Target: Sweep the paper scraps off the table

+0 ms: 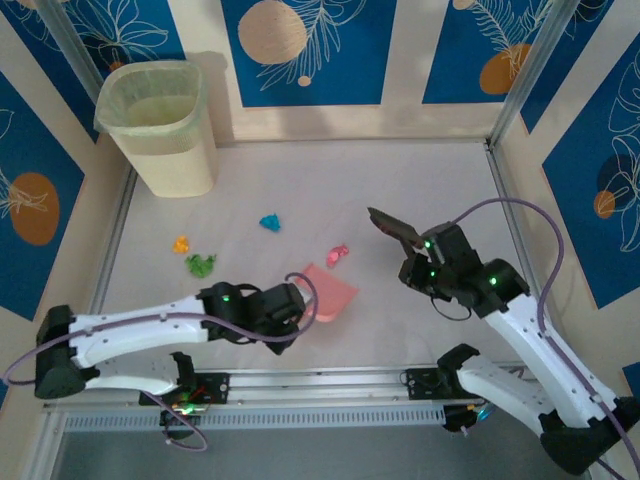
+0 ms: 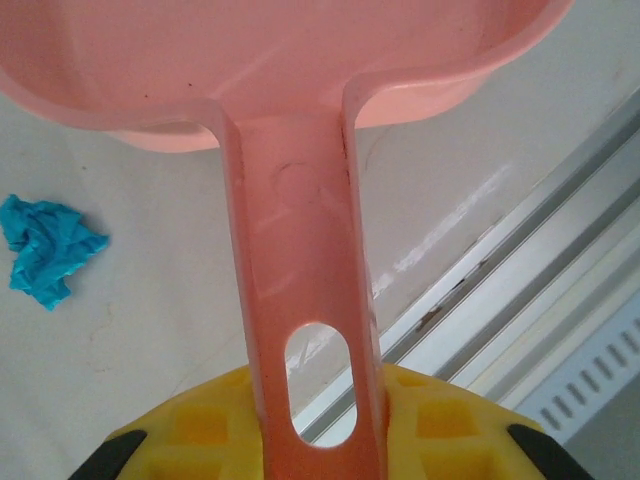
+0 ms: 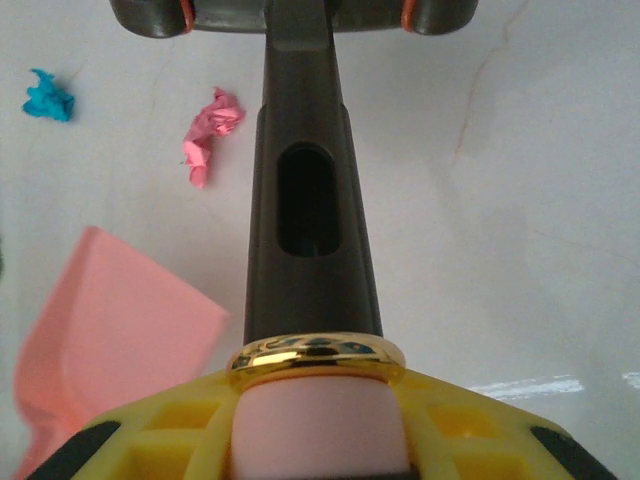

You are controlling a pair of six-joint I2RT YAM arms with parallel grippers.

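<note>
Near front rail [image 1: 330, 378], left end effector [image 1: 298, 303] clamping dustpan [image 1: 335, 293], right end effector [image 1: 413, 250] gripping brush [image 1: 388, 222], paper scraps [image 1: 270, 222] on open table [image 1: 380, 170]

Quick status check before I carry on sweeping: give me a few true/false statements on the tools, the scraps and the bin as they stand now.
1. The left gripper holds the pink dustpan by its handle. True.
2. The right gripper is empty. False: it is shut on the handle of a dark brush.
3. The pink scrap lies inside the dustpan. False: it lies on the table, just beyond the dustpan and apart from it.
4. A cyan scrap lies on the table. True.
5. The bin is tipped on its side. False: it stands upright in the far left corner.
</note>
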